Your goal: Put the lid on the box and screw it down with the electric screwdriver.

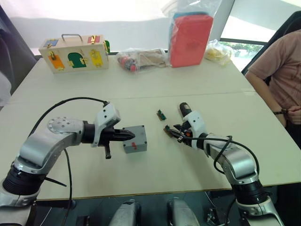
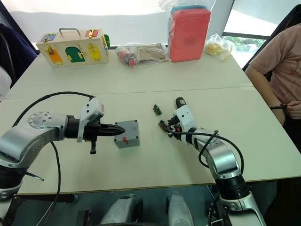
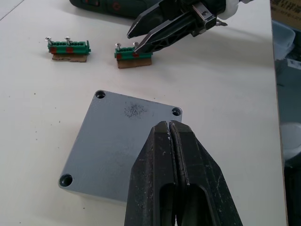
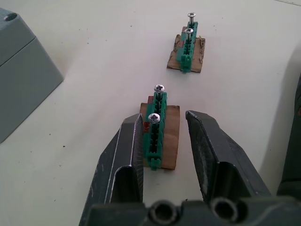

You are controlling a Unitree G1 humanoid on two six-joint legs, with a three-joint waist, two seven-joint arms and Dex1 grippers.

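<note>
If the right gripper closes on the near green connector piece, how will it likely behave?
Probably light and stiff: the green connector piece is small moulded plastic on a brown pad. It may skid or tip, being narrow between the open right gripper. Its upright screws look loosely seated and might drop.

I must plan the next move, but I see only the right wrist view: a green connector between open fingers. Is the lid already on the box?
Observer: Yes. The lid sits on the box. Three of its corner holes show, and they look empty.
Operator: Where is the left gripper?
Observer: The left gripper is shut, with its tips over the lid.
Operator: And the screwdriver?
Observer: The screwdriver lies on the table, just beyond the right gripper, away from the robot.
</note>
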